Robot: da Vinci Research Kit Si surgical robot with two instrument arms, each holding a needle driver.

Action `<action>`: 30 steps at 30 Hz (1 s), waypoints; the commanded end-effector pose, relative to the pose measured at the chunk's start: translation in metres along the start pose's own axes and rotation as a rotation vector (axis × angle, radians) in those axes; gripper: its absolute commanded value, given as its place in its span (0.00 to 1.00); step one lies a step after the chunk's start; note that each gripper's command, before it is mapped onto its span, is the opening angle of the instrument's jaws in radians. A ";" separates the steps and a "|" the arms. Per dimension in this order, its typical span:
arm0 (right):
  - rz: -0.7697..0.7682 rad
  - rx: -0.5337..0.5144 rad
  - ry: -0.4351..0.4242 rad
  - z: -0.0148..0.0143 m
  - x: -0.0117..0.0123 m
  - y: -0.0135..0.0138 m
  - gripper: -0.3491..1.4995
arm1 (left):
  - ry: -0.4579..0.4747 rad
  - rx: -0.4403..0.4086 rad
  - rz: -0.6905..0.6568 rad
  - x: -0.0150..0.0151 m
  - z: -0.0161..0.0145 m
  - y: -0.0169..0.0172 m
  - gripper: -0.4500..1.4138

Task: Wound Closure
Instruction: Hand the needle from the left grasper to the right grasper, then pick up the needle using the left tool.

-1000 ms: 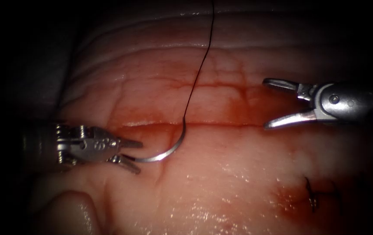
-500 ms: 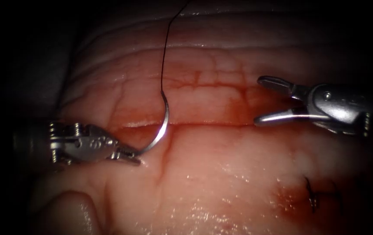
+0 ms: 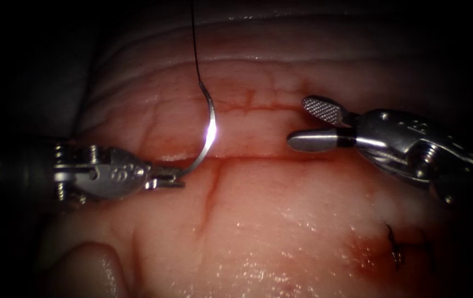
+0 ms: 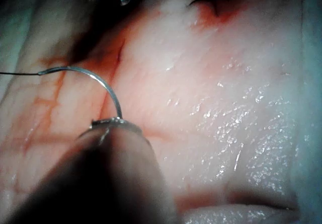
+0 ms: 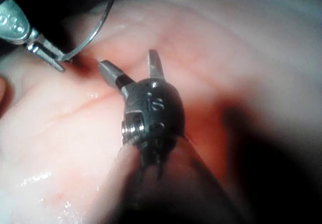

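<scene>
My left tool (image 3: 171, 179) lies at the left end of the cut (image 3: 258, 158), its jaws shut on the curved needle (image 3: 209, 138) close to its pointed end. The needle stands free above the tissue (image 3: 280, 209), arching up over the cut, and none of it is in the tissue. Black thread (image 3: 194, 38) runs up from its blunt end. My right tool (image 3: 301, 122) hovers open to the right of the needle, holding nothing. The left wrist view has the needle arc (image 4: 103, 83) rising from the left tool (image 4: 113, 127). The right tool (image 5: 128, 62) is open.
An earlier dark stitch (image 3: 399, 248) sits low on the right of the tissue, ringed by red fluid; the stitch (image 4: 209, 0) is also in the left wrist view. Red fluid stains the tissue along the cut. Pale tissue folds rise beyond the cut.
The left jaws closed on the needle's end and swung it from lying flat to standing upright, carrying the thread leftward. The right tool moved left toward the needle, still open.
</scene>
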 end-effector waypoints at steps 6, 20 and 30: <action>0.074 -0.051 -0.002 0.0014 -0.0005 -0.0008 0.89 | -0.092 0.135 0.038 0.0006 0.0016 0.0004 0.08; 0.088 -0.203 -0.032 0.0039 -0.0013 -0.0021 0.89 | -0.154 0.279 0.105 0.0028 0.0025 0.0023 0.16; 0.090 -0.196 -0.034 0.0044 -0.0013 -0.0024 0.90 | -0.154 0.275 0.109 0.0027 0.0022 0.0025 0.13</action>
